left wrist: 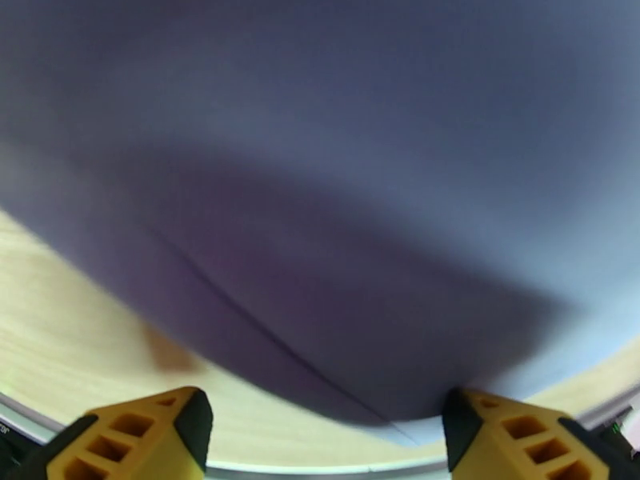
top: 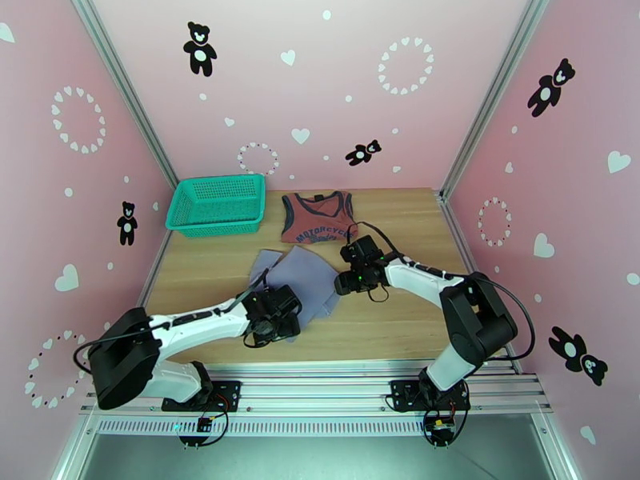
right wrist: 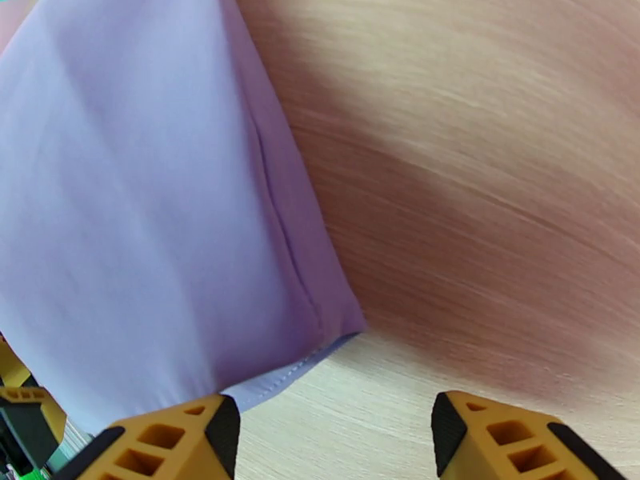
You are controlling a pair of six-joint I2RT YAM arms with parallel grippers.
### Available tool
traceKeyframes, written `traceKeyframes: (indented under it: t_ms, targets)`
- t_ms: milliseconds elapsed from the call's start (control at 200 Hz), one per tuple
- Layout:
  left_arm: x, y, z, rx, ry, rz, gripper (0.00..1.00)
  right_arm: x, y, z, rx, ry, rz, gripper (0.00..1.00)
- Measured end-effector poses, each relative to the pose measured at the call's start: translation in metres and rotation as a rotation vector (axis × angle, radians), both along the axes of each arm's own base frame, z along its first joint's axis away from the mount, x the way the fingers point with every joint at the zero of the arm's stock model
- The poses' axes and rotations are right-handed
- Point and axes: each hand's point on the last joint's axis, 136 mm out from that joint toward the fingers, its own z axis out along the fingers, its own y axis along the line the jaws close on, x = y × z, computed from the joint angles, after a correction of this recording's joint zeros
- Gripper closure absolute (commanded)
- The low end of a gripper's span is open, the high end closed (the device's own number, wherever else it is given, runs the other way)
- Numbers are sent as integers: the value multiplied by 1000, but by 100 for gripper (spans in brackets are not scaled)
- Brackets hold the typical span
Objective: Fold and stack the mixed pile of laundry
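**Both tools spread at the edges of the lavender shirt**

Top view: the plain grey-lavender soft shirt (top: 304,275) lies flat in the middle of the light wooden bench (top: 408,226). The rust-red tank top with navy trim and chest lettering (top: 317,218) is spread out just behind it, beside the teal plastic mesh basket (top: 216,203). The left tool (top: 276,314) sits over the shirt's near edge, and the right tool (top: 352,278) is at its right edge.

Left wrist: the left tool (left wrist: 324,422) has its yellow fingers wide apart. The shirt (left wrist: 320,194) spreads ahead of them, and its near edge dips into the gap between them.

Right wrist: the right tool (right wrist: 332,426) is also spread, with bare bench between its fingers. The shirt (right wrist: 144,210) lies ahead and to the left, its hemmed corner just beside the left-hand finger.
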Motion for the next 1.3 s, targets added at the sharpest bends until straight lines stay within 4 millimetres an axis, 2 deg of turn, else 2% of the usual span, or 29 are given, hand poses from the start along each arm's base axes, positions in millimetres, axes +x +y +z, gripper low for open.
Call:
traceKeyframes:
  t_ms: [105, 195, 295, 385, 435, 605, 716, 821, 981, 1051, 1121, 1206, 1226, 1251, 1301]
  targets:
    - [2, 2, -5, 33, 0, 8, 22, 1, -1, -3, -10, -2, 1, 36]
    - [3, 5, -7, 68, -2, 13, 33, 3, -2, -10, -28, 11, 2, 38]
    - [8, 7, -8, 110, -14, 16, 54, 7, -1, -23, -54, 32, 6, 40]
    - [22, -1, -7, 121, -56, 22, 78, 16, 3, -21, -49, 18, 12, 41]
    - [31, -5, -6, 129, -81, 14, 100, 23, 7, -23, -47, 12, 14, 41]
    - [48, -11, 4, 152, -142, -1, 100, 33, 15, -22, -25, -15, 32, 42]
    - [56, -14, 22, 162, -177, -19, 100, 39, 22, -21, 3, -43, 55, 43]
    - [64, -18, 62, 127, -240, -36, 100, 47, 30, -21, 31, -81, 84, 44]
    - [79, -19, 145, 6, -375, -37, 100, 61, 43, -20, 80, -145, 118, 47]
    - [83, -10, 169, -30, -417, -24, 100, 68, 48, -19, 100, -175, 128, 57]
    - [84, 3, 179, -42, -433, -8, 100, 76, 55, -20, 119, -205, 146, 70]
    - [86, 15, 182, -45, -433, 12, 100, 83, 62, -22, 144, -222, 150, 84]
    - [86, 18, 182, -45, -431, 15, 100, 85, 64, -21, 151, -227, 158, 88]
    - [86, 20, 181, -42, -429, 19, 100, 86, 66, -21, 158, -233, 162, 100]
    - [85, 24, 178, -39, -423, 23, 100, 87, 68, -20, 167, -238, 164, 100]
